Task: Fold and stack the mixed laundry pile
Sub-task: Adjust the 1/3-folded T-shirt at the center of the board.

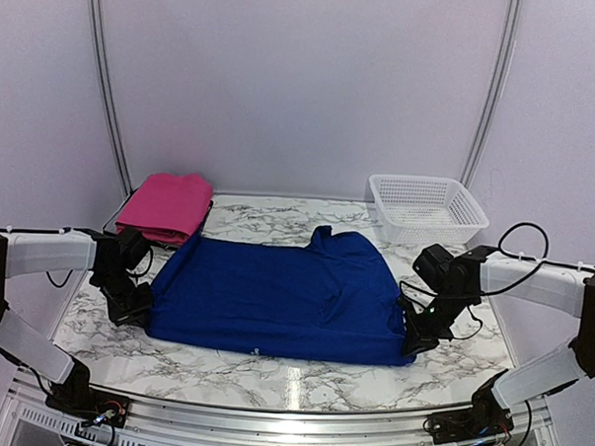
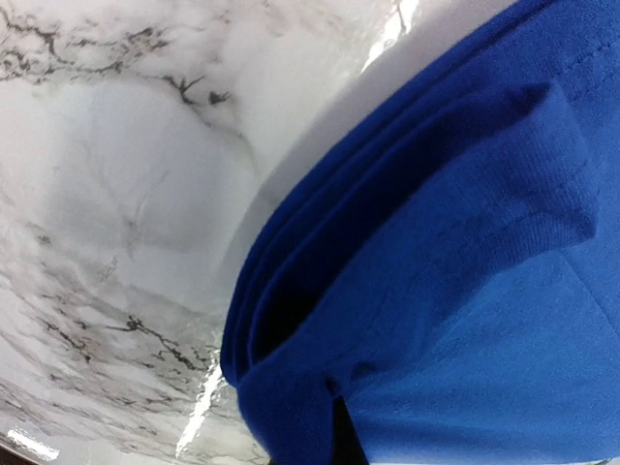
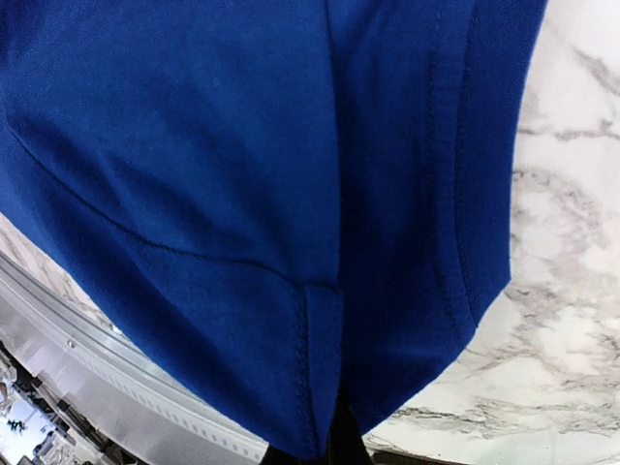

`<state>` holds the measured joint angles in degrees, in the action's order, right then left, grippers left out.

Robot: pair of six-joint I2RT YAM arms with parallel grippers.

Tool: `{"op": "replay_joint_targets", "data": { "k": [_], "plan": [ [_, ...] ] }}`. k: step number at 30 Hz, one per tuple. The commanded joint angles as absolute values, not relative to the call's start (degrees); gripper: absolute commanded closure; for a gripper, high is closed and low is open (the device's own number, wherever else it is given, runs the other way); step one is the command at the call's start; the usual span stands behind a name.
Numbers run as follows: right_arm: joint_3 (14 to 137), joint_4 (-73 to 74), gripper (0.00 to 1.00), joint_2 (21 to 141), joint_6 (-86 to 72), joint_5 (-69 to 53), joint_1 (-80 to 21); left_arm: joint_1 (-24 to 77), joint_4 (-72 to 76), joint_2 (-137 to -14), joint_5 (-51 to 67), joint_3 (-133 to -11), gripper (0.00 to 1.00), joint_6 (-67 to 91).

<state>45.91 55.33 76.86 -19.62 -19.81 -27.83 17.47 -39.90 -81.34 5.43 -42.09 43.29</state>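
Note:
A royal blue garment point(image 1: 275, 291) lies folded flat across the middle of the marble table point(image 1: 271, 375). A magenta-pink garment point(image 1: 168, 206) sits folded at the back left, just beyond the blue one. My left gripper point(image 1: 136, 310) is at the blue garment's near left corner and shut on it. In the left wrist view the layered blue cloth point(image 2: 465, 291) bunches into the closed left gripper point(image 2: 339, 441). My right gripper point(image 1: 414, 339) is shut on the near right corner. In the right wrist view the hemmed blue cloth point(image 3: 242, 145) drapes from the closed right gripper point(image 3: 334, 441).
A white plastic mesh basket point(image 1: 426, 209) stands at the back right, behind the right arm. A metal rail point(image 1: 289, 410) runs along the table's near edge. Pale walls close in the back and sides.

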Motion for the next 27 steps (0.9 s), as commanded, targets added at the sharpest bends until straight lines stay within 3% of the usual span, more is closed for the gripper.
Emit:
{"op": "replay_joint_targets", "data": {
  "k": [1, 2, 3, 5, 7, 10, 12, 16, 20, 27],
  "plan": [
    [45.87, 57.79, 1.00, 78.68, -18.35, -23.37, -27.42, 16.98, -47.56, -78.55, 2.34, -38.92, 1.00, 42.97],
    [46.13, 57.19, 1.00, 79.54, -18.15, -24.64, -27.38, 16.90, -47.63, -78.49, 2.27, -38.30, 1.00, 43.12],
    [46.56, 56.60, 0.93, 80.55, -17.67, -26.22, -27.45, 16.93, -47.59, -78.56, 2.31, -38.03, 0.91, 43.23],
    [48.35, 55.89, 0.74, 81.57, -17.00, -27.52, -27.57, 16.96, -47.21, -77.73, 2.80, -38.83, 0.64, 43.42],
    [51.16, 56.30, 0.61, 80.79, -16.54, -26.60, -27.21, 16.96, -47.09, -75.19, 1.88, -41.77, 0.44, 41.97],
    [54.97, 57.36, 0.51, 79.17, -14.76, -25.41, -25.37, 16.94, -47.35, -69.97, -3.28, -48.78, 0.12, 37.49],
    [56.64, 56.44, 0.48, 77.92, -13.57, -25.03, -23.51, 16.92, -46.96, -67.97, -4.97, -54.18, 0.02, 34.96],
    [59.64, 52.01, 0.44, 78.11, -12.23, -24.50, -21.25, 17.65, -38.49, -69.78, 7.69, -58.54, 0.01, 30.06],
    [60.02, 43.53, 0.47, 81.88, -12.30, -27.19, -20.44, 25.54, -23.48, -75.34, 14.18, -60.93, 0.05, 26.03],
    [63.65, 34.96, 0.53, 92.09, -11.87, -28.62, -19.97, 39.49, -18.54, -103.36, 19.64, -80.47, 0.41, 21.77]
  ]
}}
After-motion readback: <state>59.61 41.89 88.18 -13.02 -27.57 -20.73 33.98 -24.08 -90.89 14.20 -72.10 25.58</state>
